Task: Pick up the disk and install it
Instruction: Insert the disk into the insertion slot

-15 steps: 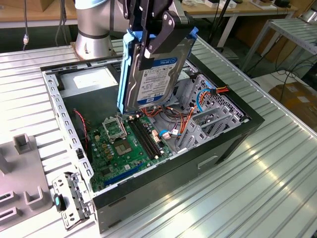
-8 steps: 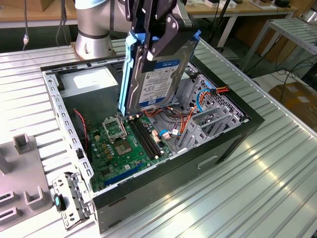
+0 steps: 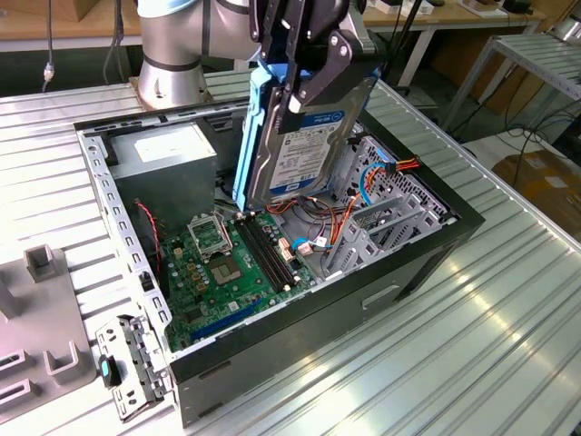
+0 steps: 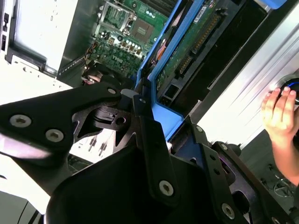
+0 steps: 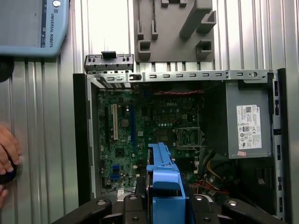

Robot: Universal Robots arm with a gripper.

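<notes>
Nearest in the exterior view, across the lower right of the frame, runs the ribbed metal bench (image 3: pixel 490 345). On it stands the open computer case (image 3: pixel 363 304), with its dark front wall toward the camera. Inside, at the lower left of the opening, lies the green motherboard (image 3: pixel 213 268). Toward the exterior view's right is grey metal framework (image 3: pixel 395 222), which I take for the drive bay, with orange, red and blue cables (image 3: pixel 363 186) looped across it.

Above these, in the upper middle of the frame, the claw (image 3: pixel 318 77) is clamped on the disk (image 3: pixel 300 150). The disk hangs over the case interior, tilted on edge with its label toward the camera. Its blue carrier (image 3: pixel 247 136) runs along the side at the exterior view's left. I cannot tell how far its lower edge stands off the board.

Farther back sits the grey power supply (image 3: pixel 168 154), and beyond it, at the upper left, the arm's base (image 3: pixel 172 54).

The step in hand looks like carrying the disk to its seat. Doing that well calls for:
- a firm grip on the carrier
- the disk turned square to the bay before it goes lower
- a path clear of the cables and the board
- slow travel

A person's hand (image 5: pixel 7 154) rests on the bench beside the case, so sideways swings there are a risk.
</notes>
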